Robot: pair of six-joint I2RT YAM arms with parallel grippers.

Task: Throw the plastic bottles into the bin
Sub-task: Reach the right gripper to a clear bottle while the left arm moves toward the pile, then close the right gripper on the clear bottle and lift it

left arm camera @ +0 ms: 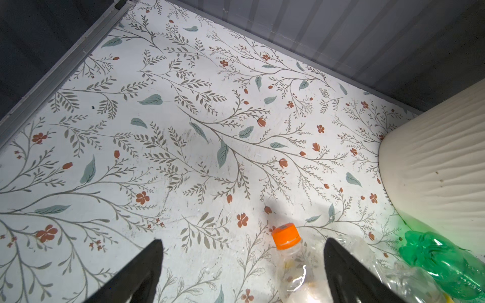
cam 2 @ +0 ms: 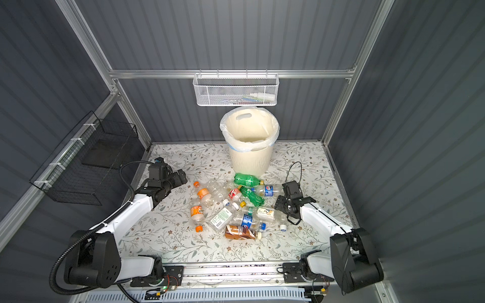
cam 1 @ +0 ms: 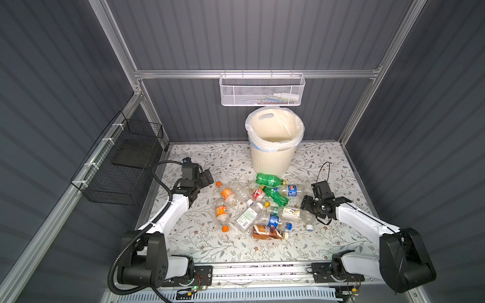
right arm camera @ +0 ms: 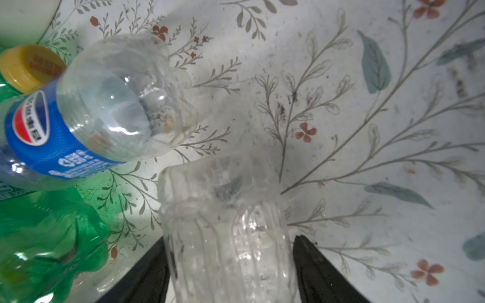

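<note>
A: Top views first. Where do the bottles (cam 1: pixel 258 207) sit?

B: In both top views they lie heaped on the flowered table (cam 1: pixel 199 246), in front of the bin (cam 1: pixel 271 160). The bin stands upright at the back, and no bottle shows inside it. The left gripper (cam 1: pixel 207 178) is beside the heap's left edge. The right gripper (cam 1: pixel 305 204) is low at the right edge.

A: Left wrist?

B: Jaws spread wide, holding nothing. An orange-capped bottle (left arm camera: pixel 288 262) lies between the fingers, nearer one of them. A green bottle (left arm camera: pixel 441 265) lies near the bin's foot.

A: Right wrist?

B: Jaws astride a clear bottle (right arm camera: pixel 225 230) lying on the table, close to both its walls. Pinching or not, I cannot tell. A blue-label bottle (right arm camera: pixel 65 136) lies just beside it.

A: Which step?

B: First pick, I judge, with the right side at the grasp. Next it needs a firm squeeze, a lift clear of the neighbours, a carry over the rim, then release.
</note>
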